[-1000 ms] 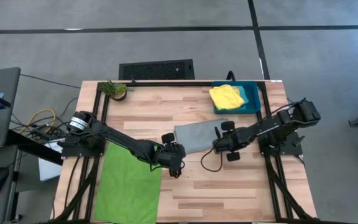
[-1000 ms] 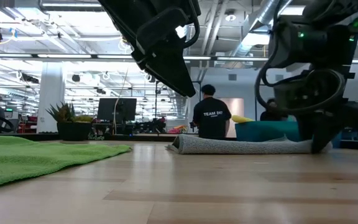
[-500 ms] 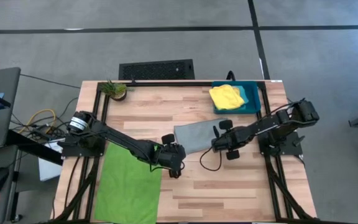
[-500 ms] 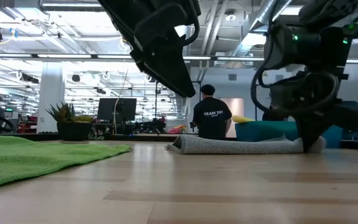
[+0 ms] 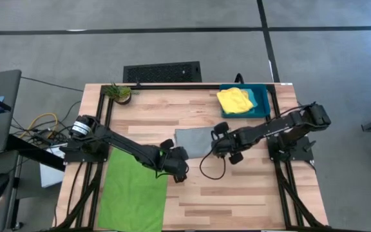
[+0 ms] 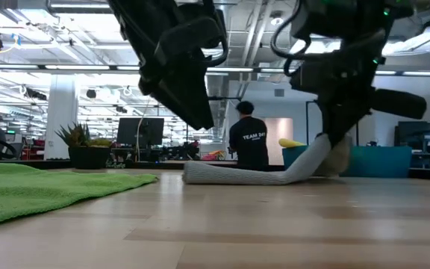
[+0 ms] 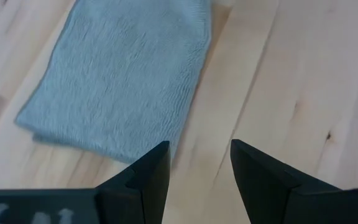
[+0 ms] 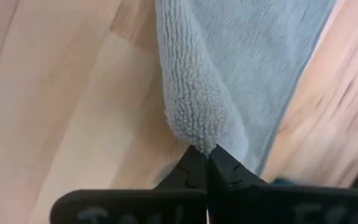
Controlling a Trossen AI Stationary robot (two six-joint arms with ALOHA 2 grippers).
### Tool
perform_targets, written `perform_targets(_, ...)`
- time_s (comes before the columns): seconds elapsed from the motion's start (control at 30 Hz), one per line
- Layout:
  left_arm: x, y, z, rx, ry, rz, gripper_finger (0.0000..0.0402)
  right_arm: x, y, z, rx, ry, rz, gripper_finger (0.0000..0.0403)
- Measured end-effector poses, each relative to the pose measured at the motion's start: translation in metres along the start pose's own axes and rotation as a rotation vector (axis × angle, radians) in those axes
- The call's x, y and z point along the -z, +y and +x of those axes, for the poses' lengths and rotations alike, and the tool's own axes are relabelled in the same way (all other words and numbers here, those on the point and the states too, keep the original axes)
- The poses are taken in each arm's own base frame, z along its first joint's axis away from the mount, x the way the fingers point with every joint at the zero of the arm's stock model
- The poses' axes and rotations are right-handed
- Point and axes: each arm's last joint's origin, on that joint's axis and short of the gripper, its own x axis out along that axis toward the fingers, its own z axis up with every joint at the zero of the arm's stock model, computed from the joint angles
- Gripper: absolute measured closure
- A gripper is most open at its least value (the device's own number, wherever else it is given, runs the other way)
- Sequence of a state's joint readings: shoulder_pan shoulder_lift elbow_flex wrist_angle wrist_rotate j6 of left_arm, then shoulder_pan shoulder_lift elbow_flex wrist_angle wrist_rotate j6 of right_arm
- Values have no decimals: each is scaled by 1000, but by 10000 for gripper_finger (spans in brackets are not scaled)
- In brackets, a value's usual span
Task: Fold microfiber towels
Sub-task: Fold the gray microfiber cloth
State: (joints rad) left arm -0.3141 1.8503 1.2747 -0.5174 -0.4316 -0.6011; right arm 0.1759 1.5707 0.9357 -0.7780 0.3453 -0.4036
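A grey towel (image 5: 194, 141) lies near the table's middle, with its right end raised off the wood (image 6: 321, 155). My right gripper (image 5: 219, 138) is shut on that raised end. My left gripper (image 5: 176, 159) hovers open just near-left of the towel's near edge (image 7: 104, 134) and touches nothing. A lime green towel (image 5: 133, 192) lies spread flat at the near left. A yellow towel (image 5: 233, 100) sits in the teal bin (image 5: 263, 104) at the far right. My right gripper pinches a bunched tip of the grey towel's right end (image 8: 199, 130) between its two fingertips; how many layers, I cannot tell. The fingers slant down from the table's right. That end hangs lifted below them while the rest of the towel (image 6: 234, 175) lies on the table.
A small potted plant (image 5: 119, 93) stands at the far left corner. A loose black cable (image 5: 210, 169) loops below the right arm over the table's middle. Bare wood lies in front of the grey towel, toward the near right. People and desks show in the room beyond.
My right gripper has shut on the grey towel's right end, then risen and gone toward the table's left while rolling. That end is lifted clear and carried leftward; the rest has stayed on the table and slid a little left. My left gripper has rolled slightly in place.
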Motion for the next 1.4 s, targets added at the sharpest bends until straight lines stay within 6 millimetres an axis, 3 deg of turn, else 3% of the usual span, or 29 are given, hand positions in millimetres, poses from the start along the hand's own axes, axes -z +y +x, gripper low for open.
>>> perform_targets(0.73, 16, -13, -17, -73, -39, -242, 239, -12, -40, -14, 81, -95, -191, 397)
perform_targets(1.17, 23, -22, -23, -62, -57, -355, 239, -28, -51, -18, 214, -240, -348, 397)
perform_targets(1.4, 31, -24, -27, -111, -68, -426, 239, -35, -52, -20, 178, -376, -380, 397)
